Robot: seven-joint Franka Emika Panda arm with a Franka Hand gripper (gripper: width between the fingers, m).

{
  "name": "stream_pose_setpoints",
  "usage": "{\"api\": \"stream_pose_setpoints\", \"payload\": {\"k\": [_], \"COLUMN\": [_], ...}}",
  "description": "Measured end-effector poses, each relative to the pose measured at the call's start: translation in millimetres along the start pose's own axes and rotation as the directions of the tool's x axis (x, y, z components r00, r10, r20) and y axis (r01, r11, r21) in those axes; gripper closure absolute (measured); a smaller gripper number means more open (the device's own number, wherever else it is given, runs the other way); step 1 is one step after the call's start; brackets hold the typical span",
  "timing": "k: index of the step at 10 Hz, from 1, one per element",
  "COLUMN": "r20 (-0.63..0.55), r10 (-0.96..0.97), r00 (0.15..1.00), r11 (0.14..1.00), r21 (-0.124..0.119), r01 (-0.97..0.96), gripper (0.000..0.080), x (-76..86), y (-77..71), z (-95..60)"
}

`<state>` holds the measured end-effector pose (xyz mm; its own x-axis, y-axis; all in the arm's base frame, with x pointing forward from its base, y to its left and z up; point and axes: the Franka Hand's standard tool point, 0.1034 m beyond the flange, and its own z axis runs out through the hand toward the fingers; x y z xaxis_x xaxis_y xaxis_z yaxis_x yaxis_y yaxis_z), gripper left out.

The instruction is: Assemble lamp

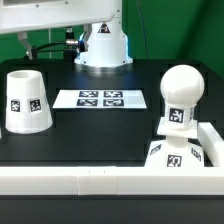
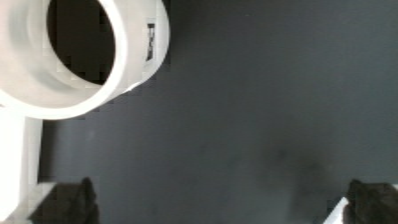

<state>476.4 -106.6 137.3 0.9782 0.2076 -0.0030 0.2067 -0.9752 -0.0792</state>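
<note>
The white conical shade [image 1: 28, 100] stands upright on the black table at the exterior view's left. The round-headed bulb [image 1: 181, 92] stands upright on its stem in the square stepped base [image 1: 174, 152] at the exterior view's right, in the corner of the white rail. In the wrist view I look down on the shade's open rim [image 2: 125, 70]. My gripper [image 2: 214, 212] is open. Its dark fingertips [image 2: 64, 205] stand wide apart with only black table between them, and the shade lies off to one side of them. The gripper is at the top left of the exterior view.
The marker board [image 1: 100, 98] lies flat at the table's middle back. The arm's white pedestal [image 1: 103, 45] stands behind it. A low white rail [image 1: 90, 183] runs along the front and turns up the exterior view's right side.
</note>
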Motion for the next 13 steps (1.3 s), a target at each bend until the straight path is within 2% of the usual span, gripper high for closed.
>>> {"api": "stream_pose_setpoints", "payload": {"k": [1, 2, 4, 6, 7, 9, 10, 11, 12, 13], "r20": [-0.006, -0.003, 0.021, 0.007, 0.015, 0.016, 0.011, 0.013, 0.014, 0.018], "r10": [-0.018, -0.01, -0.013, -0.035, -0.044, -0.045, -0.045, -0.045, -0.045, -0.045], "r00": [1.0, 1.0, 1.0, 0.999, 0.999, 0.999, 0.999, 0.999, 0.999, 0.999], "r11": [1.0, 1.0, 1.0, 0.999, 0.999, 0.999, 0.999, 0.999, 0.999, 0.999], "r21": [-0.008, -0.012, -0.004, -0.019, -0.018, -0.018, -0.022, -0.021, -0.02, -0.019], "r01": [0.018, 0.01, 0.013, 0.035, 0.045, 0.045, 0.045, 0.045, 0.045, 0.045], "gripper": [0.0101, 0.0101, 0.0101, 0.0101, 0.0101, 0.0101, 0.023, 0.023, 0.0368, 0.0551], "x": [-8.4, -26.1, -52.9, -57.8, -61.7, -59.2, -55.3, -55.8, -56.3, -57.2], "y": [5.0, 6.3, 6.2, 10.9, 12.1, 14.6, 17.1, 16.9, 16.8, 16.8], "z": [5.2, 15.5, 34.3, 43.5, 50.7, 51.5, 49.9, 50.8, 51.8, 53.7]}}
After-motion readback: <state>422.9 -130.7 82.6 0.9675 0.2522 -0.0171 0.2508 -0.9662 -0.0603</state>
